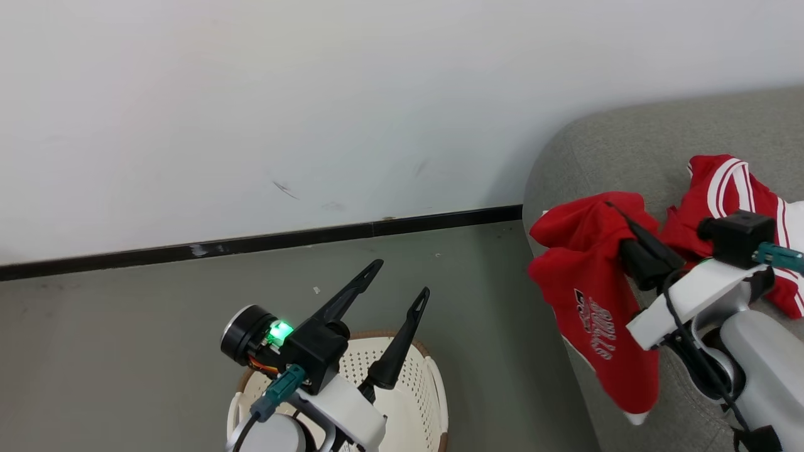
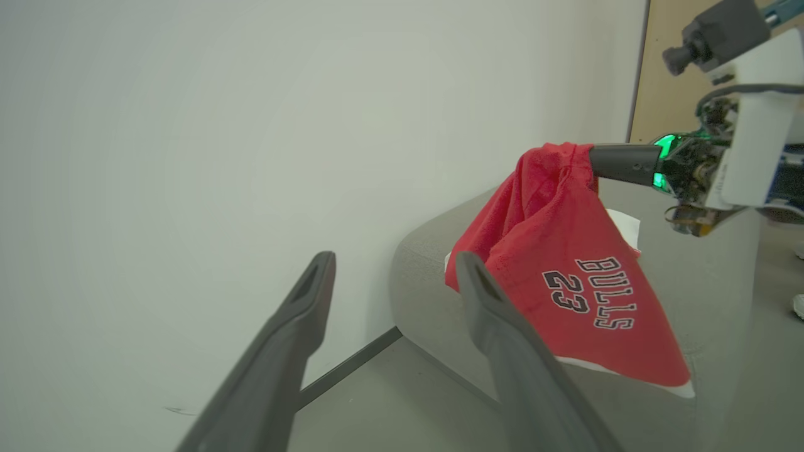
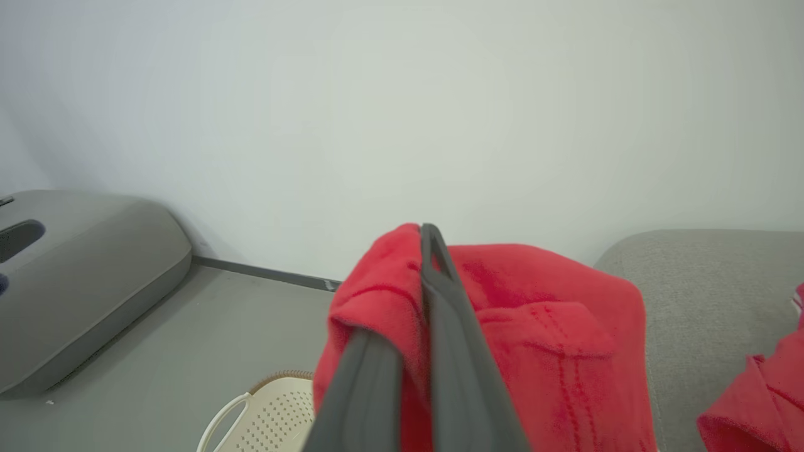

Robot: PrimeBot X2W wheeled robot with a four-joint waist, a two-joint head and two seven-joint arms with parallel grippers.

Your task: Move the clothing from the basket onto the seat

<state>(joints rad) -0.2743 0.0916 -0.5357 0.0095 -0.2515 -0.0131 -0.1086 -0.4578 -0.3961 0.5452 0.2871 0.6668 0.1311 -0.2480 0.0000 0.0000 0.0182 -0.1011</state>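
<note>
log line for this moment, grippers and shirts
right gripper: shut on red shirt, hanging at sofa end | left gripper: open, empty, over basket | second red shirt: lying on sofa

Saw a white wall (image 1: 251,94), scuffed with dark marks (image 1: 286,189), met by a black baseboard (image 1: 264,242) along a grey floor (image 1: 125,326). Noted a small white scrap (image 1: 316,290) on that floor, near the baseboard, and a tan panel (image 2: 666,75) past the wall's end.
</note>
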